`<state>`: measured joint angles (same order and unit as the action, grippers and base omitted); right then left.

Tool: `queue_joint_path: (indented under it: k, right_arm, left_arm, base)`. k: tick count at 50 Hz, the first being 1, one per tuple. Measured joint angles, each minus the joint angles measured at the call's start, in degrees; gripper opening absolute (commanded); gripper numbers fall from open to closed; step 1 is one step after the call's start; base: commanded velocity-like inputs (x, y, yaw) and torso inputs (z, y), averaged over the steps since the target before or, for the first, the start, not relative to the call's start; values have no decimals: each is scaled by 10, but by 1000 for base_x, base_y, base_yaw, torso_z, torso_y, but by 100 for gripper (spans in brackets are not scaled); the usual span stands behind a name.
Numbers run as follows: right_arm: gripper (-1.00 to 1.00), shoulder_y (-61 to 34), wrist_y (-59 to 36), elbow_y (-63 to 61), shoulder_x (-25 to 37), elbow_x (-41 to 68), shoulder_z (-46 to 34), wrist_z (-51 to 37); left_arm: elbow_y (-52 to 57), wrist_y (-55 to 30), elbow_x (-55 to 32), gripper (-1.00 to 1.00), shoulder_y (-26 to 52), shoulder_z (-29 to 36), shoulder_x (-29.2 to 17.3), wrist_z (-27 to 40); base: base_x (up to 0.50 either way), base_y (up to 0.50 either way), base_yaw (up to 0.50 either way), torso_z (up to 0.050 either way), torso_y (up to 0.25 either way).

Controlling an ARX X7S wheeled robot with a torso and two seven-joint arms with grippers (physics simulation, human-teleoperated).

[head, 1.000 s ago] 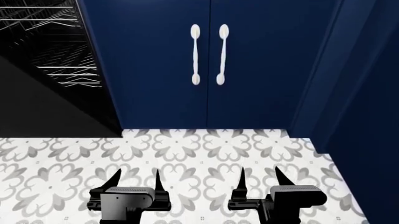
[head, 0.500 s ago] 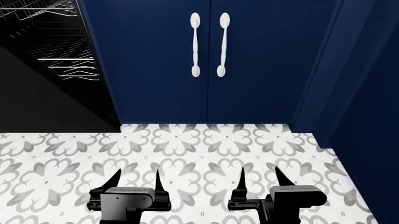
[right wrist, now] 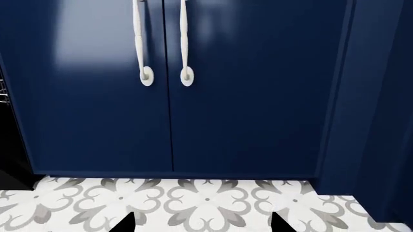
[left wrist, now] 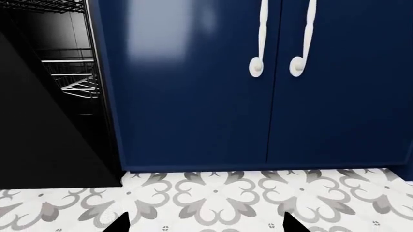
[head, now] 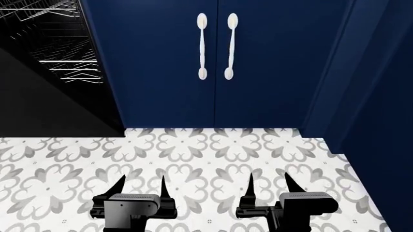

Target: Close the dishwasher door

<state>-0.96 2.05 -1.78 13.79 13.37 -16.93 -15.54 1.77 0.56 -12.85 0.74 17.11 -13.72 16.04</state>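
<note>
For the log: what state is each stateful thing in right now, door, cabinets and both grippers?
dishwasher door: partly open, black outer face towards me, racks visible behind.
navy cabinet doors: both shut.
left gripper: jaws open, empty, over the floor.
right gripper: jaws open, empty, over the floor.

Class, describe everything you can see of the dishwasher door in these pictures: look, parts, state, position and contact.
Only part of the dishwasher door shows, at the head view's left edge: a flat, plain black outer face, tilted partly open and reaching out over the patterned floor. No handle is in view. Behind it the dark dishwasher cavity holds wire racks. The navy cabinet stands beside it. Neither gripper touches it; the left gripper hovers over the floor, apart from it.
</note>
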Motion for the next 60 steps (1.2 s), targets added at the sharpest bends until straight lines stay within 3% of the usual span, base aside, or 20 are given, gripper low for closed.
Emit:
queue_joint_path:
  k: [5, 23, 60]
  right_arm:
    - [100, 0, 1, 0, 1, 1, -1, -1]
    - [100, 0, 1, -1, 5, 2, -6, -6]
    - [100, -3, 0, -1, 11, -1, -17, -17]
  left_arm:
    - [0, 0, -1, 100, 0, 1, -1, 1]
    - [1, 0, -4, 100, 0, 5, -4, 7]
    - [0, 3, -8, 100, 2, 13, -10, 16]
  base:
    - [0, 0, 0, -50, 0]
    - [0, 6, 0, 0, 0]
    - [0, 228, 0, 0, 0]
